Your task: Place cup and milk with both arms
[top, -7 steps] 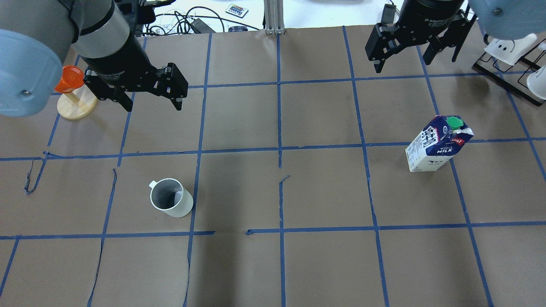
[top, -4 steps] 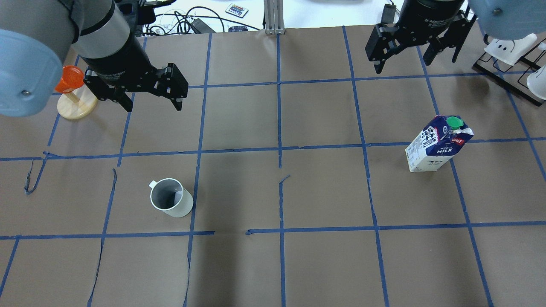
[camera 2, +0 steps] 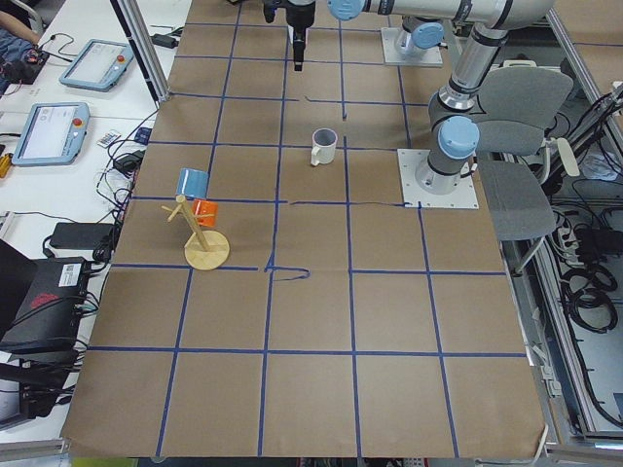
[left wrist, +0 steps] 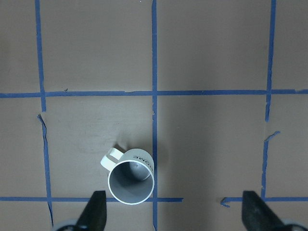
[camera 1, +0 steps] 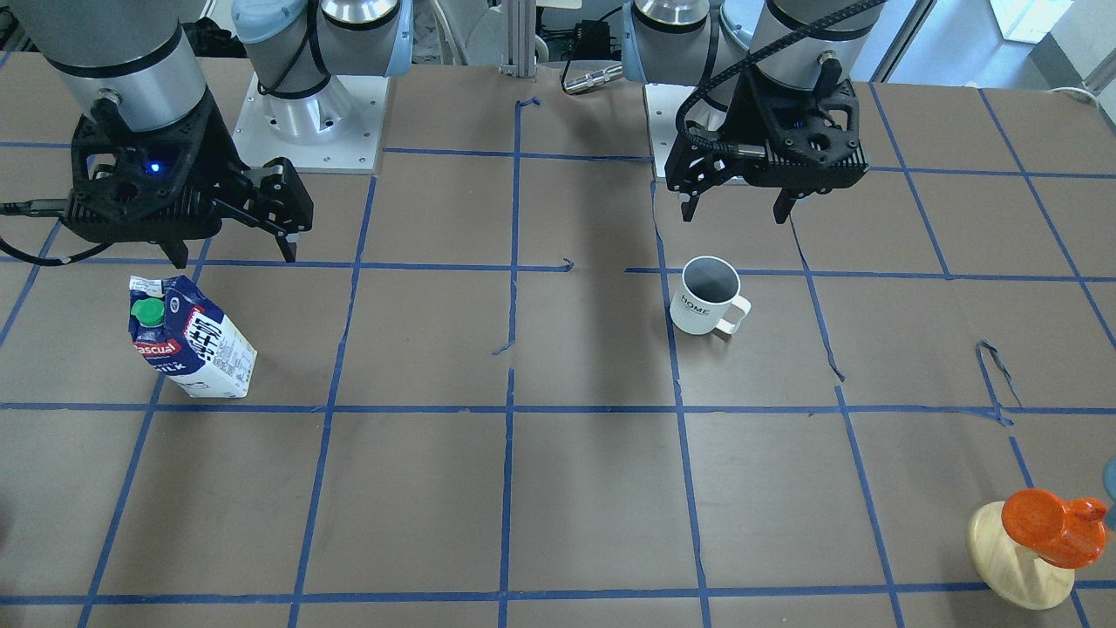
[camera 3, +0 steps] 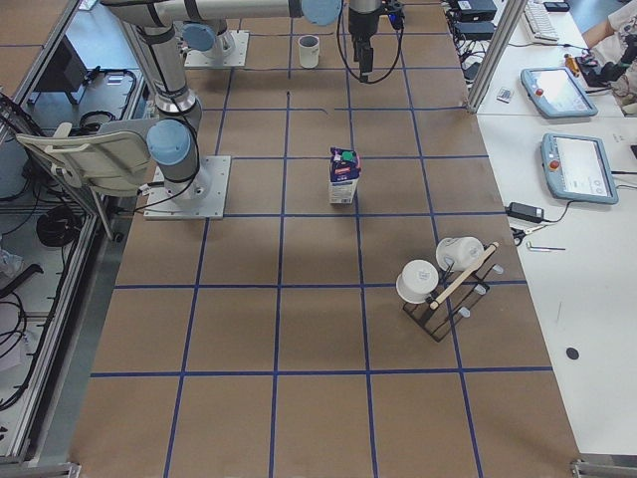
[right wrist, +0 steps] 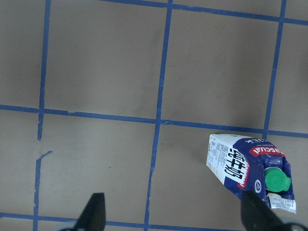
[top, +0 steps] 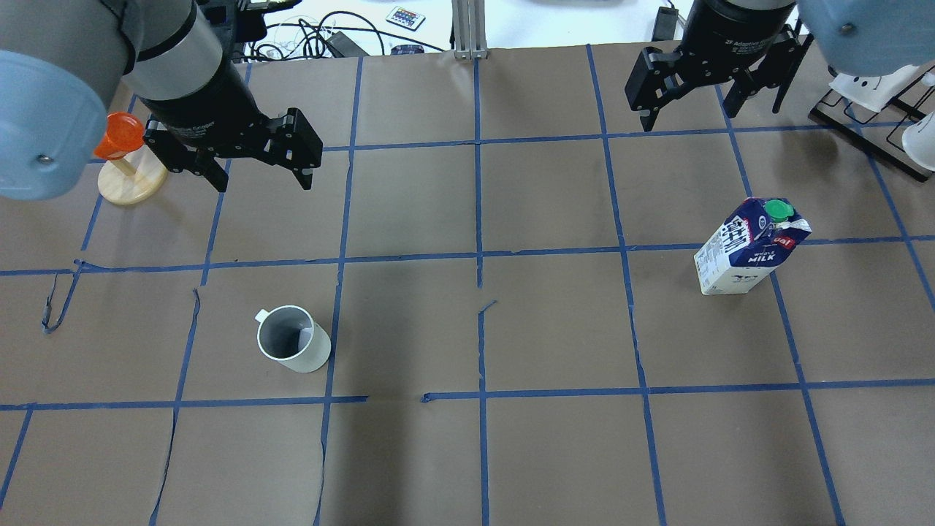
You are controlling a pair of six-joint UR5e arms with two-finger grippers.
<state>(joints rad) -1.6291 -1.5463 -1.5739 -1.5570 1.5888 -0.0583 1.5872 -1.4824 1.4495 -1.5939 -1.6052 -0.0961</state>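
Observation:
The white cup (top: 292, 341) with "HOME" lettering (camera 1: 703, 301) stands upright on the brown table, handle toward the robot's left. My left gripper (top: 261, 180) hangs open and empty high above the table, beyond the cup. In the left wrist view the cup (left wrist: 131, 181) sits just ahead of the left finger. The milk carton (top: 749, 248) stands upright on the right half. My right gripper (top: 687, 115) is open and empty, above and beyond the carton. The carton (right wrist: 245, 168) shows at the lower right of the right wrist view.
A wooden stand with an orange cup (top: 130, 175) is at the far left. A black rack with white cups (top: 880, 98) is at the far right. Blue tape lines grid the brown paper table (top: 475, 329). Cables lie beyond the far edge.
My right gripper has shifted slightly. The left gripper, the cup and the milk carton have not moved.

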